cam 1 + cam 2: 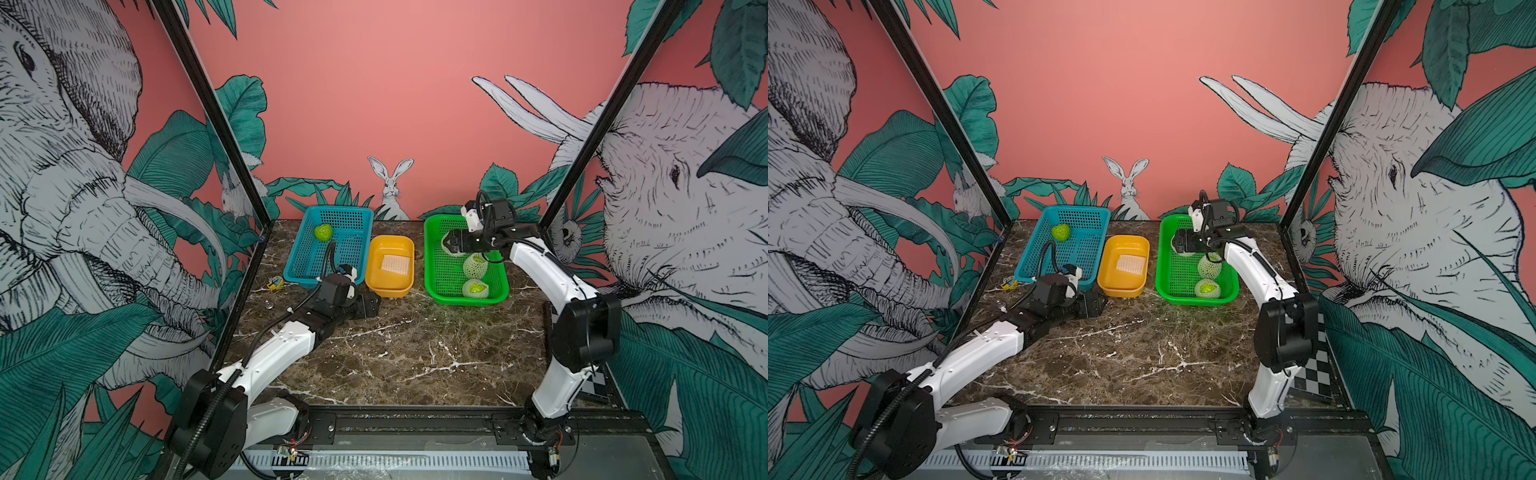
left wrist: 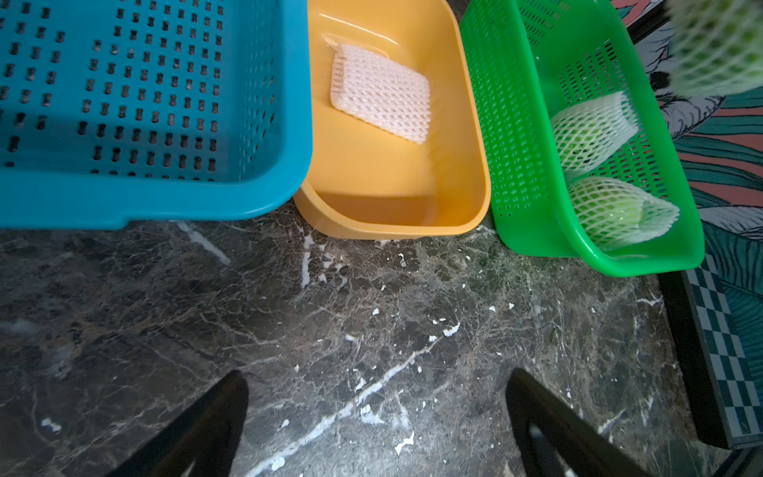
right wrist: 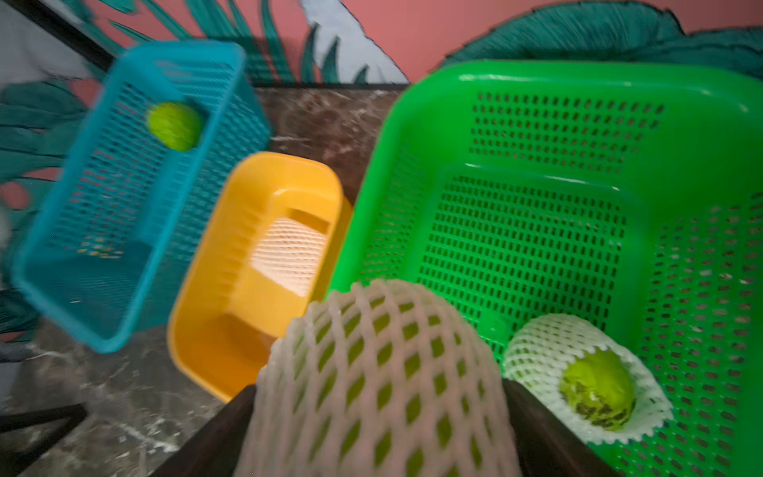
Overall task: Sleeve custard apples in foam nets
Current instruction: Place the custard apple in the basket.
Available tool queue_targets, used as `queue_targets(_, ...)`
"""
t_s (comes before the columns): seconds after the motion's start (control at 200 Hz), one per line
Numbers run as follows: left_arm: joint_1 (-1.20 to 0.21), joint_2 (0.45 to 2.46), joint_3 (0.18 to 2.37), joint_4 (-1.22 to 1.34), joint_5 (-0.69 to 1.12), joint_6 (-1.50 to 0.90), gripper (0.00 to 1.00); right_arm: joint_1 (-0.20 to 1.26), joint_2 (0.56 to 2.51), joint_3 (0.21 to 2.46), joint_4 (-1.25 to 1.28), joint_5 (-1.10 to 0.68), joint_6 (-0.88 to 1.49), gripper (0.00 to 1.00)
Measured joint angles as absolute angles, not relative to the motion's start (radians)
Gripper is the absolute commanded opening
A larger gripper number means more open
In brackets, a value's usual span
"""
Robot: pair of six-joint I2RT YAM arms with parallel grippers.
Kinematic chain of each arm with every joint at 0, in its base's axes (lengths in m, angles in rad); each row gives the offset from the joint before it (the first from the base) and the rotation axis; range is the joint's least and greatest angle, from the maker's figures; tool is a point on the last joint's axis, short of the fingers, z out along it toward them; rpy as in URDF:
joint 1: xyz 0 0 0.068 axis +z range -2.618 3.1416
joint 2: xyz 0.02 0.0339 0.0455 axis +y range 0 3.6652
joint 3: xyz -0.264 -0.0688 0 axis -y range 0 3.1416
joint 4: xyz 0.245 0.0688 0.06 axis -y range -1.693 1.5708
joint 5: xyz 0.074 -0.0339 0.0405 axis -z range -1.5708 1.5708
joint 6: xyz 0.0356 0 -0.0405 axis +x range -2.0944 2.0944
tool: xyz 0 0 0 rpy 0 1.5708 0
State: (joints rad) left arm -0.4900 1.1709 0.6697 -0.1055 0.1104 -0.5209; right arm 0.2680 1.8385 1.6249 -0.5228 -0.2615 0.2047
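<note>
White foam mesh is filling my right gripper (image 3: 380, 396): its jaws are pinching a sleeved custard apple (image 3: 371, 330) above the green basket (image 3: 578, 74). A second sleeved fruit (image 1: 475, 266) and a third sleeved fruit (image 1: 475, 288) are lying in that basket. A flat foam net (image 1: 395, 264) is resting in the yellow tub (image 1: 390, 238); a bare custard apple (image 1: 323, 232) is sitting in the blue basket (image 1: 340, 209). My left gripper (image 2: 377, 396) is hovering, fingers spread wide, over the table (image 2: 371, 309).

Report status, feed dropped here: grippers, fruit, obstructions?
Left gripper open, empty. Right gripper holds netted fruit over green basket. Bare fruit in blue basket. Nothing blocking.
</note>
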Motion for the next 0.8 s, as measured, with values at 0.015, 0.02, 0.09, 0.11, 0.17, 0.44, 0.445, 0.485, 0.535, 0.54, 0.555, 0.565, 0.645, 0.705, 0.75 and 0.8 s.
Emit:
queue_targets(0.015, -0.49, 1.166, 0.668, -0.106, 0.109, -0.52, 0.99, 0.267, 1.854, 1.627, -0.522, -0.248, 0.199, 0.87)
queue_targets(0.02, -0.49, 1.164, 0.667, -0.106, 0.109, -0.519, 0.99, 0.267, 1.861, 1.629, -0.522, -0.242, 0.198, 0.87)
queue_targets(0.09, -0.49, 1.146, 0.661, -0.105, 0.105, -0.511, 0.99, 0.266, 1.924, 1.649, -0.516, -0.188, 0.18, 0.87)
queue_targets(0.11, -0.49, 1.143, 0.661, -0.105, 0.104, -0.509, 0.99, 0.266, 1.943, 1.656, -0.514, -0.172, 0.175, 0.87)
queue_targets(0.17, -0.49, 1.134, 0.658, -0.105, 0.1, -0.505, 0.99, 0.265, 1.99, 1.683, -0.509, -0.139, 0.167, 0.87)
queue_targets(0.44, -0.49, 1.14, 0.651, -0.1, 0.096, -0.506, 0.99, 0.265, 2.161, 1.838, -0.467, -0.072, 0.148, 0.87)
queue_targets(0.445, -0.49, 1.14, 0.651, -0.099, 0.096, -0.506, 0.99, 0.265, 2.164, 1.841, -0.466, -0.072, 0.148, 0.87)
queue_targets(0.485, -0.49, 1.147, 0.651, -0.097, 0.096, -0.508, 0.99, 0.265, 2.183, 1.859, -0.462, -0.071, 0.148, 0.86)
queue_targets(0.535, -0.49, 1.158, 0.651, -0.094, 0.096, -0.509, 0.99, 0.265, 2.206, 1.878, -0.456, -0.071, 0.149, 0.87)
queue_targets(0.54, -0.49, 1.159, 0.651, -0.093, 0.096, -0.509, 0.99, 0.266, 2.208, 1.879, -0.456, -0.071, 0.149, 0.87)
queue_targets(0.555, -0.49, 1.163, 0.651, -0.092, 0.097, -0.509, 0.99, 0.265, 2.214, 1.884, -0.454, -0.071, 0.149, 0.87)
queue_targets(0.565, -0.49, 1.165, 0.651, -0.091, 0.097, -0.509, 0.99, 0.266, 2.218, 1.886, -0.453, -0.071, 0.149, 0.87)
queue_targets(0.645, -0.49, 1.184, 0.651, -0.083, 0.097, -0.512, 0.99, 0.266, 2.252, 1.905, -0.45, -0.071, 0.15, 0.87)
queue_targets(0.705, -0.49, 1.193, 0.651, -0.082, 0.098, -0.513, 0.99, 0.267, 2.277, 1.918, -0.449, -0.066, 0.151, 0.88)
queue_targets(0.75, -0.49, 1.198, 0.651, -0.083, 0.098, -0.513, 0.99, 0.268, 2.294, 1.925, -0.45, -0.062, 0.152, 0.88)
queue_targets(0.8, -0.49, 1.2, 0.651, -0.083, 0.099, -0.512, 0.99, 0.27, 2.31, 1.931, -0.452, -0.056, 0.152, 0.89)
